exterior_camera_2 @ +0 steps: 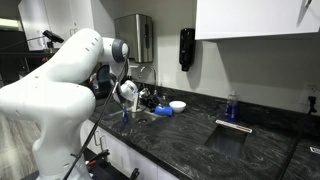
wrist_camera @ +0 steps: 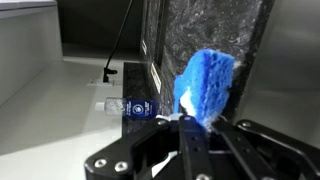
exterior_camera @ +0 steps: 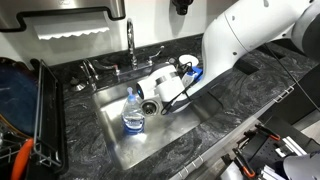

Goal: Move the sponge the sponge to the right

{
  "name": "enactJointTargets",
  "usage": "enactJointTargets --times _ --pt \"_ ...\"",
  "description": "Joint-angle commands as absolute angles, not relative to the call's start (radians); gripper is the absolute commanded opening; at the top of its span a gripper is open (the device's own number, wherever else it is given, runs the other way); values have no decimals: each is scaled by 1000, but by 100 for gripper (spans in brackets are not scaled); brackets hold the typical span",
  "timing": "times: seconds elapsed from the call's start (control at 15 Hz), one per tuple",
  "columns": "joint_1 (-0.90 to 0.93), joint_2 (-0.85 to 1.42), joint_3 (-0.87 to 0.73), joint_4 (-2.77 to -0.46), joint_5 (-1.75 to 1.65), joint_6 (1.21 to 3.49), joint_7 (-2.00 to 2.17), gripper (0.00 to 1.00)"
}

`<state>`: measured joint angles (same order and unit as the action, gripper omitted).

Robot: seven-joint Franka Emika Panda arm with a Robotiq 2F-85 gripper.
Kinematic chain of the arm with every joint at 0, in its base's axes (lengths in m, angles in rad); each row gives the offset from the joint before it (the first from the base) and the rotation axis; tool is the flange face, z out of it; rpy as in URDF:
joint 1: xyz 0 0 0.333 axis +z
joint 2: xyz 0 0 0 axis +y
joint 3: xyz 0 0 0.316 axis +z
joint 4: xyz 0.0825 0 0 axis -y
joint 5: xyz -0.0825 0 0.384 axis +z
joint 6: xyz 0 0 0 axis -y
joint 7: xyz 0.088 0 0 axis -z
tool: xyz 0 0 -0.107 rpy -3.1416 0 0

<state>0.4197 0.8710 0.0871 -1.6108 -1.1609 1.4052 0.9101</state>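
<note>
Black gripper [wrist_camera: 192, 122] links fill the lower edge of the wrist view. Its fingers are pressed together on the bottom end of the sponge [wrist_camera: 206, 82], a bright blue, rough block that rises into the right centre of the frame. Behind it, at upper right, is a strip of dark marbled desk [wrist_camera: 212, 25]. Pale room walls take up the left, and a clear bottle [wrist_camera: 135, 107] with a blue label sits mid-frame. Only this view shows the grip itself.

In an exterior view looking down, the white arm [exterior_camera: 240, 35] comes in from the upper right. The gripper [exterior_camera: 186, 77] is over the sink's right rim – the sponge [exterior_camera: 195, 73] is only a blue patch at its tip, just below a white bowl [exterior_camera: 187, 62]. The bottle [exterior_camera: 133, 115] is in the sink [exterior_camera: 110, 145] at centre, below the faucet [exterior_camera: 130, 40]. A dark rack [exterior_camera: 40, 110] lines the left edge, and the grey-veined desk [exterior_camera: 245, 100] surrounds the basin.

In an exterior view from the side, the arm [exterior_camera_2: 60, 80] bulks at left. The sponge [exterior_camera_2: 163, 111] shows as a blue spot beside the bowl [exterior_camera_2: 177, 104] at mid-frame, and the first sink shows beside the arm. This view also shows a small dark-blue bottle [exterior_camera_2: 232, 107] at right, a second basin [exterior_camera_2: 235, 138] in the desk [exterior_camera_2: 180, 135], a black wall dispenser [exterior_camera_2: 187, 48], a steel box [exterior_camera_2: 133, 38] and a white cabinet [exterior_camera_2: 255, 18] at upper right.
</note>
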Motion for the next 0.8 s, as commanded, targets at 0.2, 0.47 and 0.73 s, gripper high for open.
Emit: enactJointTargets --times 0.2,0.47,0.73 --pt "408 793 98 -1631 -1165 1269 935 2" --pt "388 764 105 -1646 -1145 1218 956 2" --pt "344 748 109 -1696 -1109 1238 989 2"
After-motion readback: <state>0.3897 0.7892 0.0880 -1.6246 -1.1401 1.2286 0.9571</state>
